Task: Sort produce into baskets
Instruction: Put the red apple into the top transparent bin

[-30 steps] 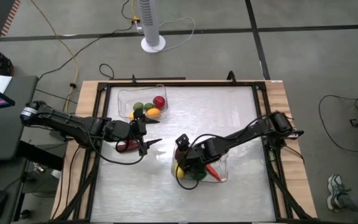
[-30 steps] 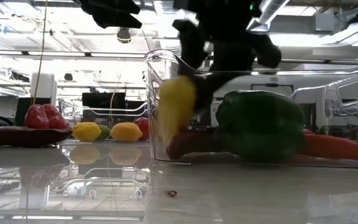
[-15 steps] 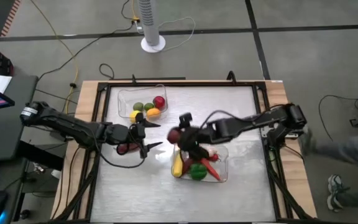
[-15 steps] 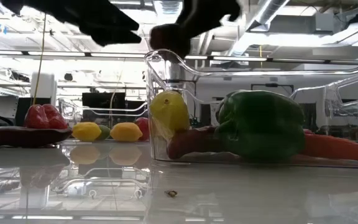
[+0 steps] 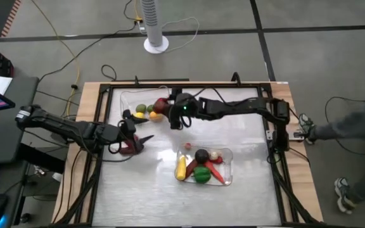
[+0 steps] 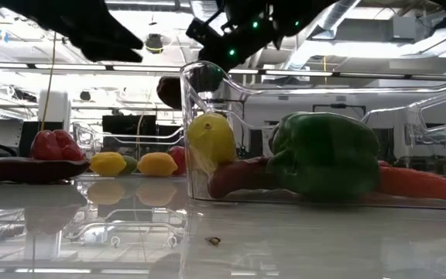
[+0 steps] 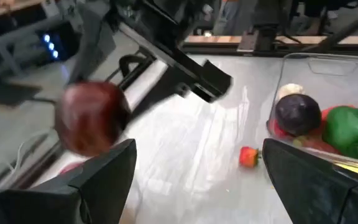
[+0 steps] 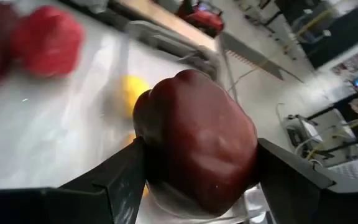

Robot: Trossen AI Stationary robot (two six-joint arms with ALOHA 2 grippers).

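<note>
High view: right gripper [image 5: 168, 118] beside far basket [image 5: 127, 99], holding dark red apple [image 5: 161, 104]; near basket [image 5: 228, 166] has produce. Left gripper [image 5: 138, 128] above red pepper [image 5: 129, 148], fingers spread, empty.

Low view: apple [image 6: 169, 91] aloft (grip itself hidden); green pepper [image 6: 325, 156], yellow squash in near basket.

Left wrist view: loose strawberry [image 7: 248, 157] on table [image 7: 185, 162].

Right wrist view: fingers [image 8: 126, 180] clamp apple both sides, fairly wide.

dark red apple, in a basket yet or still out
Out. The apple is held in the right tool, above the table near the far basket.
</note>
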